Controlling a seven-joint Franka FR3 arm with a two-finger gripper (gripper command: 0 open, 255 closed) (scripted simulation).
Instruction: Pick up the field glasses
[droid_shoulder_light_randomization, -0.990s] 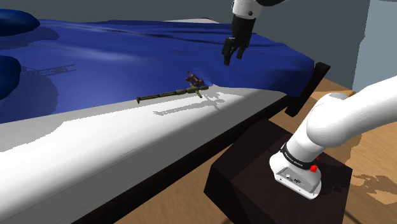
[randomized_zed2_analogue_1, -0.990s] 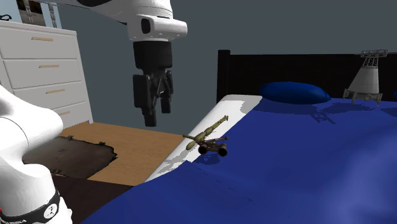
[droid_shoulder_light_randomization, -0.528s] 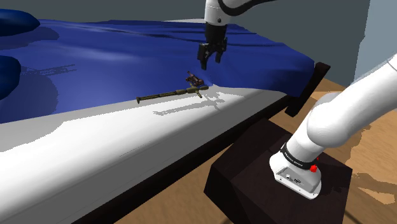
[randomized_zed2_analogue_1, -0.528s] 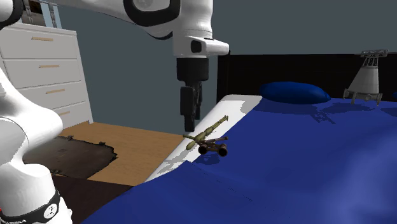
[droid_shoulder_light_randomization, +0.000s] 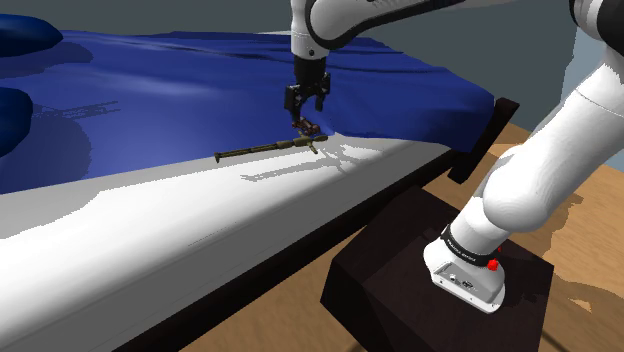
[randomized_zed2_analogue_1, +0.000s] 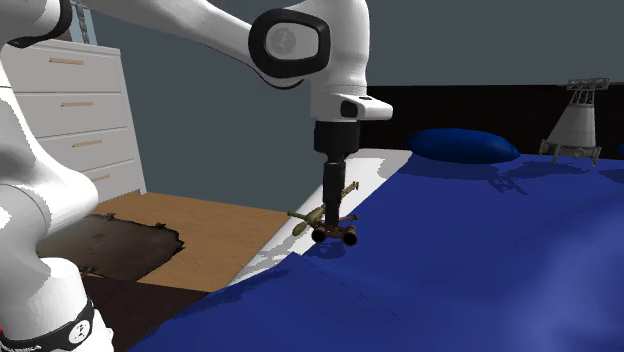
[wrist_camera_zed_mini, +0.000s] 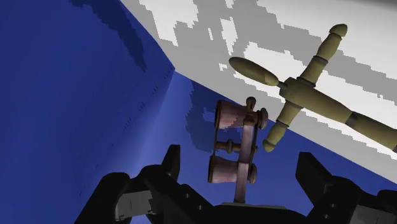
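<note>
Blue bed w/ field glasses, hand open — above

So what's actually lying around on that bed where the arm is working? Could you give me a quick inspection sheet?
Surface: bed with a blue cover and a bare white strip along its edge.
Job's things: small brownish field glasses lying on the blue cover, near the white strip.
Clutter: long olive cross-shaped object beside the field glasses.
End effector: end effector open, just above the field glasses, one finger on either side, not touching.
Cables: nothing seen.
Surroundings: white dresser, dark headboard, blue pillow, wooden floor.
</note>
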